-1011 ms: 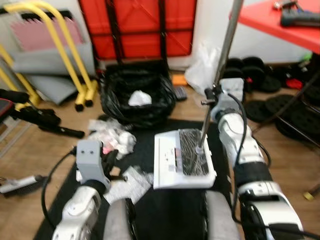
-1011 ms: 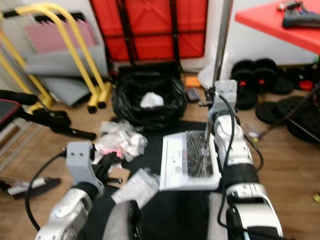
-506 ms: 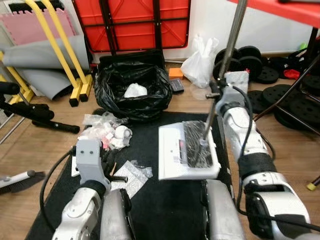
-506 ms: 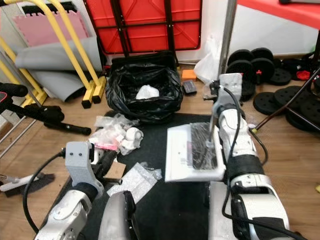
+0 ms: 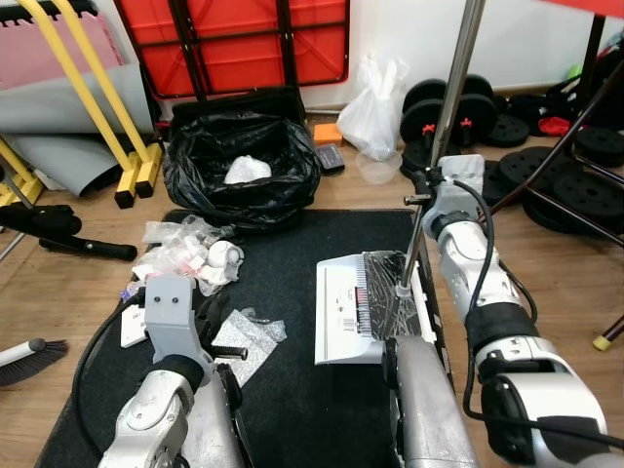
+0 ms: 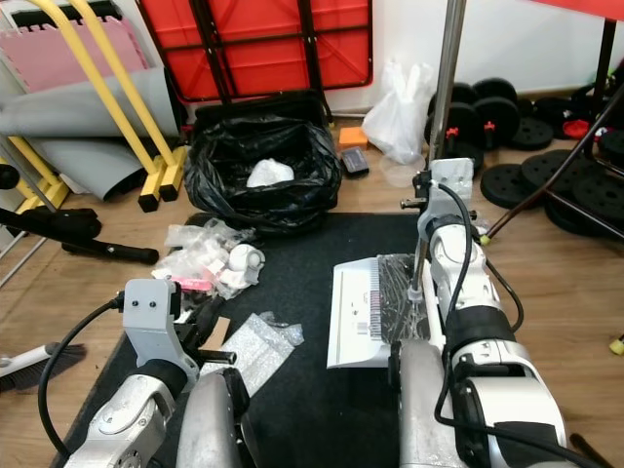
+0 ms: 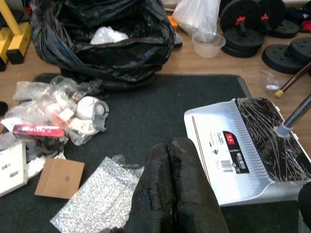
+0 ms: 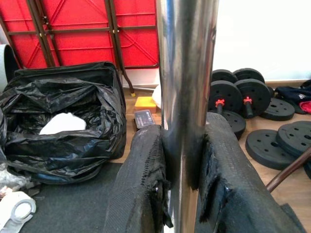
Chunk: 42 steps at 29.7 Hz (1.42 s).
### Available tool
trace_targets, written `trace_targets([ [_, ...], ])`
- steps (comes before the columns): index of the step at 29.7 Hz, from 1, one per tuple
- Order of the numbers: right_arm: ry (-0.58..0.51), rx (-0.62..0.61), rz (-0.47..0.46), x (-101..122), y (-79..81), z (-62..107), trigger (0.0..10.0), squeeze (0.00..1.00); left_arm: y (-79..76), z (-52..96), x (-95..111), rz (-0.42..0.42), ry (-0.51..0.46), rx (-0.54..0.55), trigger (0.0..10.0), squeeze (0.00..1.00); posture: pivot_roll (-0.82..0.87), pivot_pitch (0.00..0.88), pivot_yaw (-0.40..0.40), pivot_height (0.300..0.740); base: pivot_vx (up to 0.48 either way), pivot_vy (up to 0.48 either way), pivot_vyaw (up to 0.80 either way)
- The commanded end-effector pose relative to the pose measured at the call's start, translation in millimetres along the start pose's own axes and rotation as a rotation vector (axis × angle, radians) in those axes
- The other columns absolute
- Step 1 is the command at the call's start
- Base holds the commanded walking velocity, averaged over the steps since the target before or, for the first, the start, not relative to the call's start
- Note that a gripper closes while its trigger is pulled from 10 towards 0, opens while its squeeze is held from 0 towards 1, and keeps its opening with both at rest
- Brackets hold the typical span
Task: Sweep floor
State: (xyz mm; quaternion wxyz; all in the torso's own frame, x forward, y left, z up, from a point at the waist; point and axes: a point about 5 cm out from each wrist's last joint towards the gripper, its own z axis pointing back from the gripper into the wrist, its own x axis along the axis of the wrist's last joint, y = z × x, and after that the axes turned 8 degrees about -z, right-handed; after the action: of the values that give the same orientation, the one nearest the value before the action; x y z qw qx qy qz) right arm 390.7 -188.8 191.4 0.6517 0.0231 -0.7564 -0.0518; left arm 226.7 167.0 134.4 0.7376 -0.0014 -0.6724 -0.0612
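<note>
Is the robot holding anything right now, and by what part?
The right gripper is clamped on the dustpan's metal pole handle, partway up the shaft. The left gripper is shut on nothing, above the black mat.

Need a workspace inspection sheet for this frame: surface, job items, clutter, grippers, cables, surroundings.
Surface: black mat on wood floor.
Job's things: white dustpan flat on mat, its metal pole upright; brush on floor at left.
Clutter: plastic wrappers, bubble wrap, cardboard piece on mat.
Grippers: right gripper shut on pole; left gripper shut, empty, above mat.
Cables: black cables along both forearms.
Surroundings: black trash bag, weight plates, red folded table.
</note>
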Motion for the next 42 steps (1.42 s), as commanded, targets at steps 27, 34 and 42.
trace_targets([
  [27,-0.138,0.311,-0.03,29,71.1,-17.3,10.0,0.0,4.0,23.0,9,0.012,0.039,-0.012,10.0,0.0,0.13,0.237,0.09,0.36,0.0,0.0,0.0],
  [34,-0.137,0.296,-0.029,30,65.1,-19.0,10.0,0.0,3.9,23.9,9,0.02,0.043,-0.012,10.0,0.0,0.12,0.239,0.089,0.36,0.0,0.0,0.0],
  [42,-0.141,0.276,-0.032,32,60.0,-20.8,10.0,0.0,3.9,24.3,9,0.026,0.045,-0.013,10.0,0.0,0.12,0.24,0.089,0.36,0.0,0.0,0.0],
])
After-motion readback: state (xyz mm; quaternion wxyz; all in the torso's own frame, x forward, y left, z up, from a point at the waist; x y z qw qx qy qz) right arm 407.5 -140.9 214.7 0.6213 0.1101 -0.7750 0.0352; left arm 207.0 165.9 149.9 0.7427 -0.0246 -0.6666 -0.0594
